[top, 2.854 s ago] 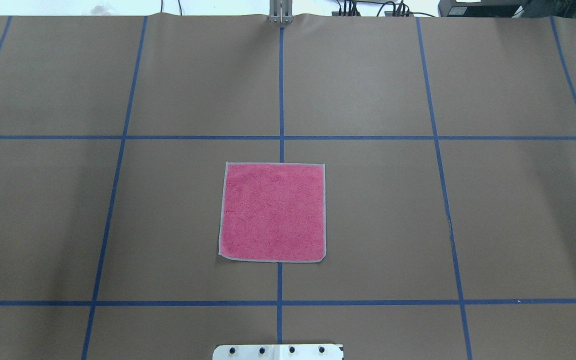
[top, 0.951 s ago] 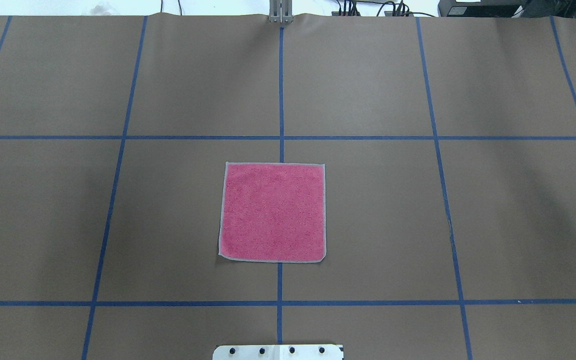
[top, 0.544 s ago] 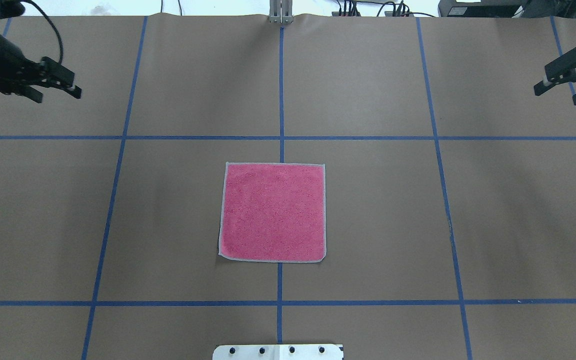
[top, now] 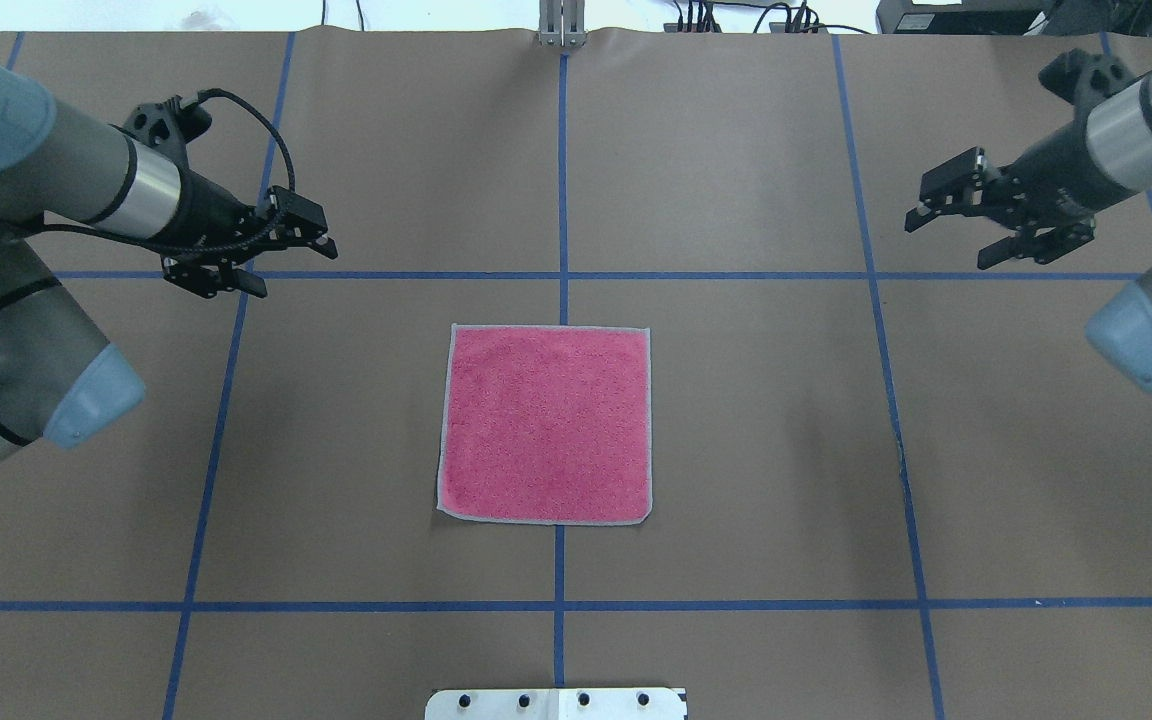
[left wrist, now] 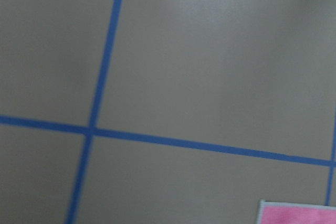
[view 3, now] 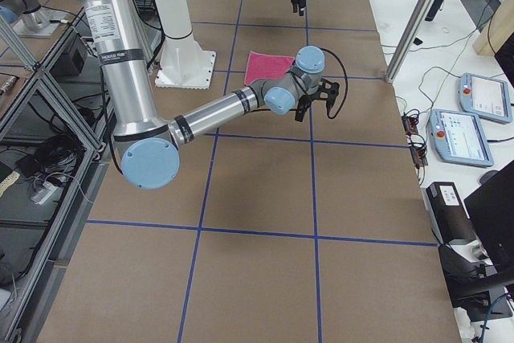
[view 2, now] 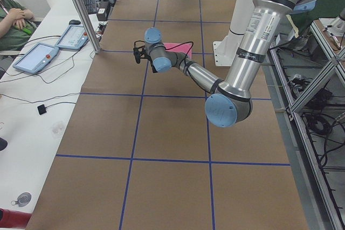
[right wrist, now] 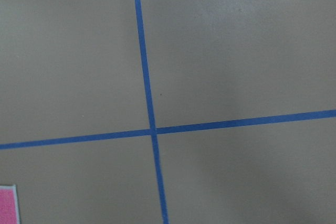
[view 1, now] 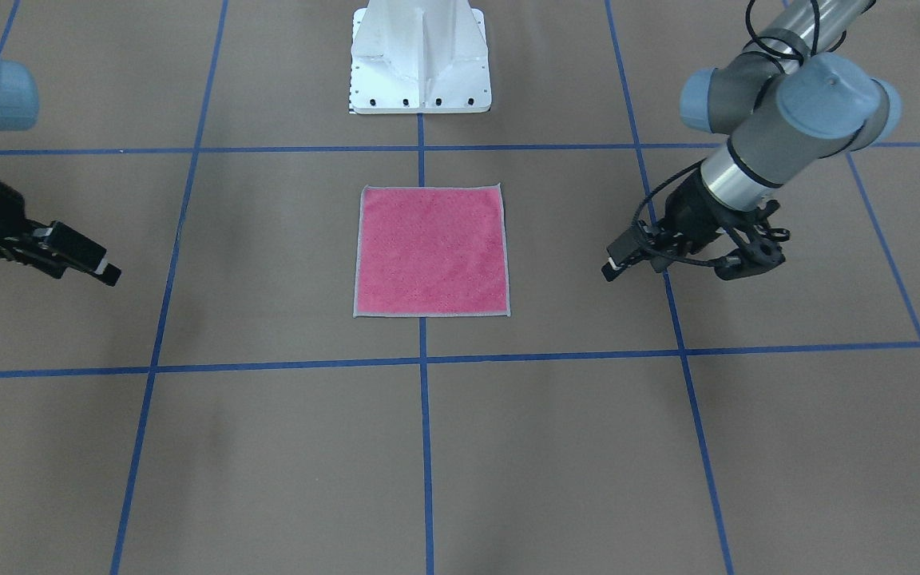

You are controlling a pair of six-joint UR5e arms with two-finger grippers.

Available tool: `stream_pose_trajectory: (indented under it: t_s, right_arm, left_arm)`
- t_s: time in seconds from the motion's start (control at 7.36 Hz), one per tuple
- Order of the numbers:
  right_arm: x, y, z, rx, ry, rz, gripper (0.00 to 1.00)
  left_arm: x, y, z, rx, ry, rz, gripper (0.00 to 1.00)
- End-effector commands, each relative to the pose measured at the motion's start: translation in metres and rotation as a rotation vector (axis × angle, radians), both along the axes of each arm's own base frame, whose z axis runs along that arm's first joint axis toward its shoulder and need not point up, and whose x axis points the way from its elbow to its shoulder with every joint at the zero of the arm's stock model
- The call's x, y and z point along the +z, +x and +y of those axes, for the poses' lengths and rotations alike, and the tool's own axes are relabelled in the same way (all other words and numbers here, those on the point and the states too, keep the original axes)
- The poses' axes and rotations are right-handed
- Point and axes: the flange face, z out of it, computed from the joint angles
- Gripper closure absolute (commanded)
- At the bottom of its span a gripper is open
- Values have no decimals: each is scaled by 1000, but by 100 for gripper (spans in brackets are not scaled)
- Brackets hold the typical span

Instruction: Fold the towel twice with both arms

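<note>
The towel (top: 546, 423) lies flat and unfolded at the table's middle, pink face up, with grey edging; it also shows in the front view (view 1: 430, 251). My left gripper (top: 298, 270) hovers open and empty beyond the towel's far left corner, well apart from it. My right gripper (top: 944, 245) hovers open and empty farther off, beyond the far right corner. A towel corner shows at the bottom right of the left wrist view (left wrist: 299, 214) and at the bottom left of the right wrist view (right wrist: 6, 205).
The table is covered in brown paper with a blue tape grid (top: 563, 275). The white bolted pedestal (view 1: 420, 56) stands at the robot's edge. A seated operator (view 2: 13, 17) and tablets (view 3: 462, 130) are on benches beyond the far edge.
Both arms have come in from the sides and moved inward towards the towel's far corners. The towel has not moved.
</note>
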Motion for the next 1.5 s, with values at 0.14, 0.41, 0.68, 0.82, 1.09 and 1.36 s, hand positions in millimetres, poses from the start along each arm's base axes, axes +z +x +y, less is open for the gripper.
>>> stream_pose_trajectory:
  t_s: [0.14, 0.41, 0.68, 0.82, 1.09, 1.36]
  right_arm:
    - [-32, -82, 54, -50, -12, -93, 1]
    - [-59, -118, 72, -103, 9, -123, 1]
    - [-67, -136, 82, -100, -21, -129, 1]
    - [-76, -148, 87, -94, -21, -133, 1]
    - [-73, -179, 107, -81, 4, -104, 1]
    - [-75, -182, 111, -94, 1, -107, 1]
  left_arm:
    - [-34, 79, 84, 1, -71, 51, 1]
    - [-34, 129, 131, 9, -66, 29, 1]
    - [-28, 148, 149, 26, -61, 13, 1]
    - [-27, 156, 160, 49, -62, 10, 2]
    - [-26, 172, 179, 79, -59, 4, 3]
    - [-28, 177, 182, 67, -52, 2, 39]
